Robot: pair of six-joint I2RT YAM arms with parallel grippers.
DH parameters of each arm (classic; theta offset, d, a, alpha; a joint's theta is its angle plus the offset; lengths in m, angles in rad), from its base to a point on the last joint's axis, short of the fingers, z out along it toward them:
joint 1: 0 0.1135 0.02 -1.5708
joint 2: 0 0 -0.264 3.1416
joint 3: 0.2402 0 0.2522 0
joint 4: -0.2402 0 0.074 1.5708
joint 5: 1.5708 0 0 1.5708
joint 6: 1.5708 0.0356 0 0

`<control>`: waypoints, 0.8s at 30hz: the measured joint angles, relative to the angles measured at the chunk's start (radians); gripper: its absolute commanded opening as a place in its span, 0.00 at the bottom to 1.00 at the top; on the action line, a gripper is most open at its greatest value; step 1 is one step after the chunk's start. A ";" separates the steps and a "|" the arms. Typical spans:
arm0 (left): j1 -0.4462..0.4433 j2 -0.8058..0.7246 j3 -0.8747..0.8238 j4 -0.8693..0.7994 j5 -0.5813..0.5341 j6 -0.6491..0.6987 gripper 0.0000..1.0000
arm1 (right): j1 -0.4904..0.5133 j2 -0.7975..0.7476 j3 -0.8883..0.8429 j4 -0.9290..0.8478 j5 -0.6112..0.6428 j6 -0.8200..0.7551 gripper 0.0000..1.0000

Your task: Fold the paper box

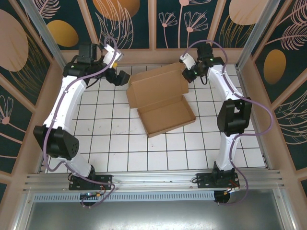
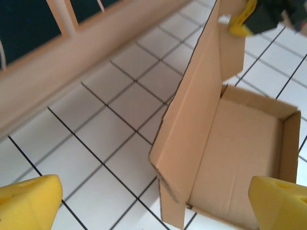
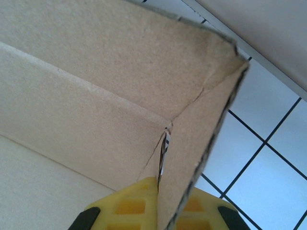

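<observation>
The paper box (image 1: 163, 98) is brown cardboard lying mid-table: a shallow tray (image 1: 168, 115) nearest me, with its lid (image 1: 158, 81) raised behind it. My left gripper (image 1: 123, 76) hovers open just off the lid's left corner. In the left wrist view its yellow fingertips (image 2: 29, 203) stand wide apart around the lid's near corner (image 2: 177, 158) without touching it. My right gripper (image 1: 188, 74) is at the lid's far right end. In the right wrist view its yellow pads (image 3: 129, 206) are pressed on both faces of a cardboard side flap (image 3: 201, 124).
A wooden rail (image 1: 144, 56) runs along the back of the white tiled table (image 1: 120, 143), close behind both grippers. Metal frame posts (image 1: 43, 33) stand at the back corners. Open tiles lie in front of the box and to its left.
</observation>
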 measured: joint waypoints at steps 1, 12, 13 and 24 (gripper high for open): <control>0.000 -0.019 -0.009 0.016 -0.001 -0.003 0.99 | -0.003 -0.001 0.000 0.000 0.000 0.003 0.00; -0.026 0.119 -0.074 0.013 -0.172 0.027 0.96 | -0.011 -0.071 -0.044 0.013 -0.004 0.043 0.00; -0.035 0.139 -0.078 0.009 -0.191 0.034 0.93 | -0.011 -0.077 -0.048 0.015 -0.005 0.046 0.00; -0.060 0.223 -0.051 -0.042 -0.264 0.072 0.39 | -0.013 -0.091 -0.072 0.018 -0.005 0.050 0.00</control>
